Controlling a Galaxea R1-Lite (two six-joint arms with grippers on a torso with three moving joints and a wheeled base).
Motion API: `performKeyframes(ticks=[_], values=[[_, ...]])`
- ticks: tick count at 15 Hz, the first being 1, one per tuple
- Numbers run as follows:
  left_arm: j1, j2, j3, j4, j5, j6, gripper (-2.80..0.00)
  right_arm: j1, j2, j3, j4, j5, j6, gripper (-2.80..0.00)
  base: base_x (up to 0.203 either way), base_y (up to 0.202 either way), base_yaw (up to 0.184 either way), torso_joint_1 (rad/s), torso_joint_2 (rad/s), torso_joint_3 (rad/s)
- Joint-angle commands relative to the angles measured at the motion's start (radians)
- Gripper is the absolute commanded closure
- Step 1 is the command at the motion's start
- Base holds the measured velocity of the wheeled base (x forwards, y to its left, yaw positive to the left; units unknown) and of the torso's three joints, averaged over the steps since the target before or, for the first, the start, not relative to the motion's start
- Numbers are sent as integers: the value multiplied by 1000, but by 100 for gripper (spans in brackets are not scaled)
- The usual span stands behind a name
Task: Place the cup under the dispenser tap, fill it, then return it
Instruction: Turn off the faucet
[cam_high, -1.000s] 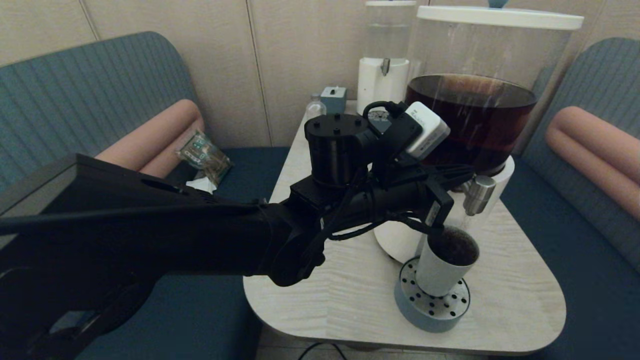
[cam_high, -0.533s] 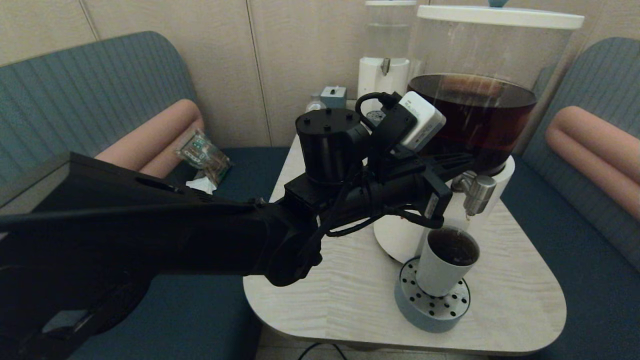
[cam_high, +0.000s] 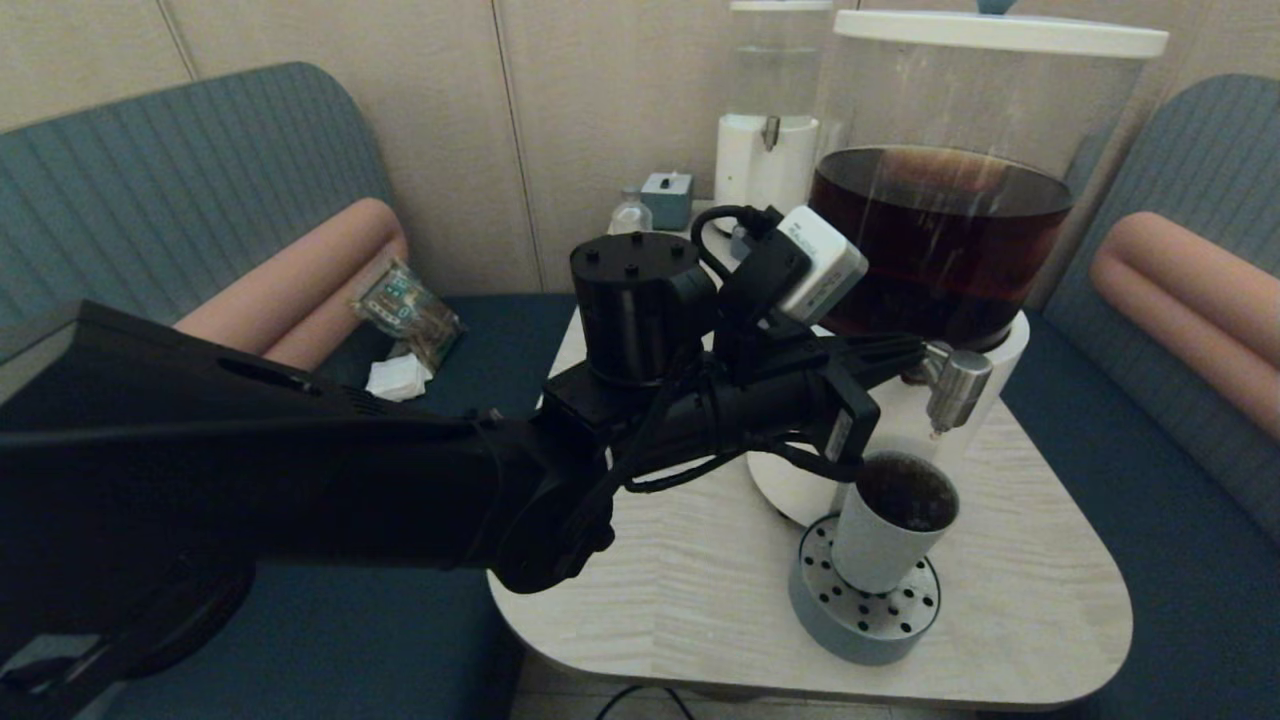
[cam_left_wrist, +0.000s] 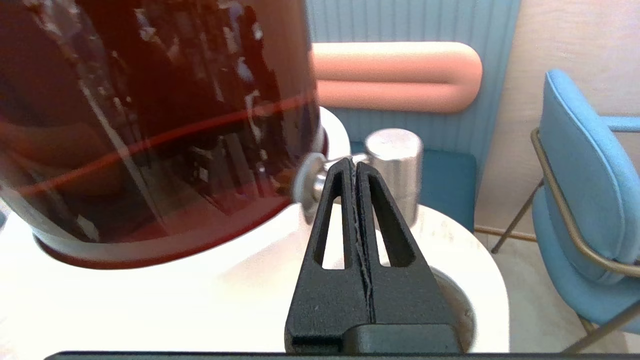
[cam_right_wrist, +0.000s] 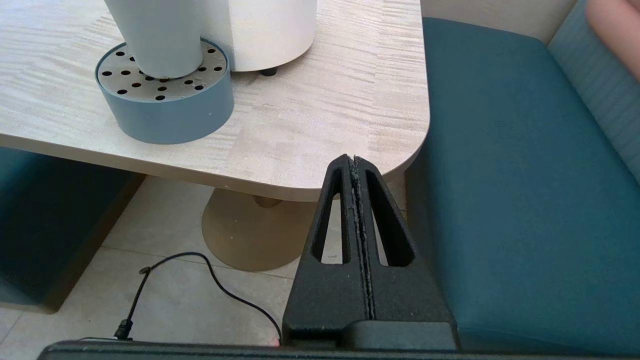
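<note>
The pale cup stands upright on the round perforated drip tray, holding dark liquid, directly below the steel dispenser tap. My left gripper is shut and empty, its tips at the neck of the tap beside the brown tank. In the left wrist view the left gripper has its jaws pressed together. The right gripper is shut, parked low beside the table's corner, from where the cup and tray show.
A narrower dispenser, a small bottle and a grey box stand at the back of the table. A snack packet lies on the left bench. A blue chair stands beyond. A cable crosses the floor.
My left arm has drawn back to the left, its shut tips staying near the tap. The stream falling into the cup a second ago no longer shows. The cup has not moved.
</note>
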Motion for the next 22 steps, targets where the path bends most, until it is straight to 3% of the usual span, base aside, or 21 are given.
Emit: performKeyframes(ticks=[1,22], values=[[0,-9,8,-4,-3,1,0,0,0,0,0,1,-1,0,0,0,0,0,0,0],[-2,69,-82,1,0,-1,0,0,0,0,0,1,-1,0,0,0,0,0,0,0]])
